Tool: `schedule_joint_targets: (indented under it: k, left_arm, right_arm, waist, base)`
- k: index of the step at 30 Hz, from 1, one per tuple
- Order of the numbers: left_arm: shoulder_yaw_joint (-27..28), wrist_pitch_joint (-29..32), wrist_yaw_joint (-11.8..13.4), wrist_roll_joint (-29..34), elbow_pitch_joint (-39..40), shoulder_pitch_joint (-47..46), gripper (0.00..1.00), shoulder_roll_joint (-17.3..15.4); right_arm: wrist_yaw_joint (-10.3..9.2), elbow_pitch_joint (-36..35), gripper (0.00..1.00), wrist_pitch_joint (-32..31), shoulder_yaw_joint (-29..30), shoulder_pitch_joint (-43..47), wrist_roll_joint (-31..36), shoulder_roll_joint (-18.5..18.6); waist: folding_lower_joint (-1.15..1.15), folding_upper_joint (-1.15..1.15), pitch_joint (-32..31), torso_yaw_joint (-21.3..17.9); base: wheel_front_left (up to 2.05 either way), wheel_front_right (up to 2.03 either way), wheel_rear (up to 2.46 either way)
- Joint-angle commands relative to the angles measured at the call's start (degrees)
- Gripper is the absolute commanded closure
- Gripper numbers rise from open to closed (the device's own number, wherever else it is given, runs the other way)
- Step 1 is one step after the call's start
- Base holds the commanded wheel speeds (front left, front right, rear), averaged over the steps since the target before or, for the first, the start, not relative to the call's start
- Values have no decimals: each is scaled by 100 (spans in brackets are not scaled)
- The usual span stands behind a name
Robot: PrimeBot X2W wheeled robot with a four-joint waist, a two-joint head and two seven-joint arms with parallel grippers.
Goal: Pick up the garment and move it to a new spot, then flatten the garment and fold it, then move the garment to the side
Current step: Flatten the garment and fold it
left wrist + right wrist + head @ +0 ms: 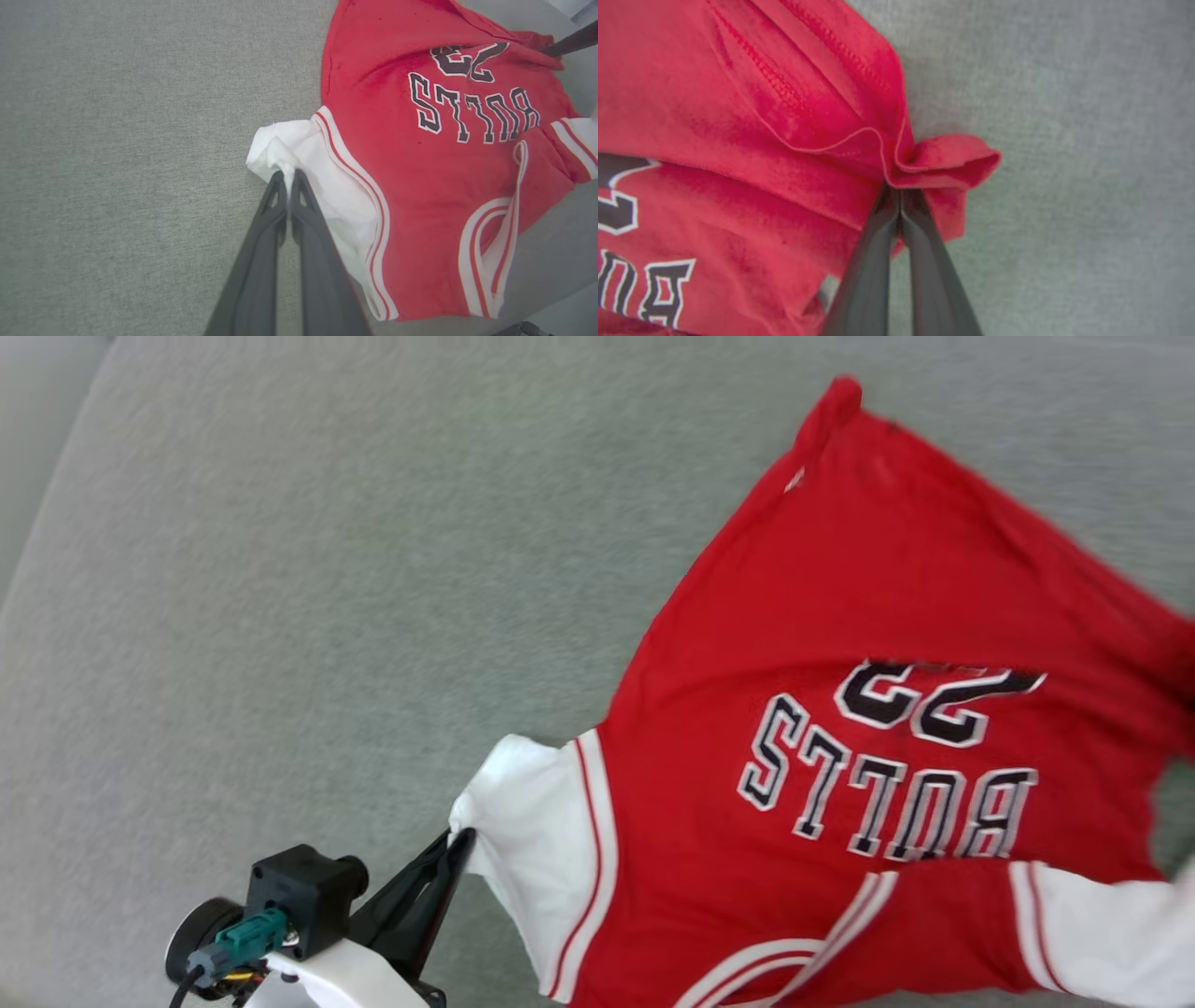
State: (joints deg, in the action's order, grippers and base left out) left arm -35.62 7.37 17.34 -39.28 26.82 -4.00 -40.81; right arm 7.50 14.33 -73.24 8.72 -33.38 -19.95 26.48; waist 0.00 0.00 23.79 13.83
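The garment [840, 644], a red T-shirt with white sleeves and black-and-white lettering, lies mostly spread on the grey surface at the right of the head view. My left gripper [462, 840] is shut on the edge of its white sleeve [299, 154], the two dark fingers [271, 219] pinched together on the cloth. My right gripper [900, 189] is shut on a bunched fold of the red hem [943, 161]. In the left wrist view the right gripper's dark finger [572, 43] shows at the garment's far corner [537, 39]. The lettering [887, 784] reads upside down.
A grey fabric surface [327, 597] spreads under everything, with wide room to the left of the garment. Its rounded edge [37, 523] runs along the far left of the head view, and a corner drops off at the lower right of the left wrist view [556, 308].
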Motion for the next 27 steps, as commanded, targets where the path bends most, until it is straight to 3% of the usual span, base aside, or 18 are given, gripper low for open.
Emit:
schedule_joint_targets:
  k: [1,12,27]
  left_arm:
    - [44,-32,59,-35,-17,91,100,-12]
    - [135,-154,160,-273,-426,424,100,-8]
    - [211,-418,107,-468,-811,534,100,140]
  right_arm:
    - [-2,-3,100,30,-78,389,-137,34]
    - [-2,-758,100,421,-189,2181,-875,-35]
    - [-2,-1600,100,727,20,4055,-1184,-497]
  waist:
    - [0,0,-383,-425]
    - [0,0,-1031,-1120]
    - [0,0,-1483,-1388]
  base:
    - [0,0,0]
    - [0,0,0]
    - [0,0,0]
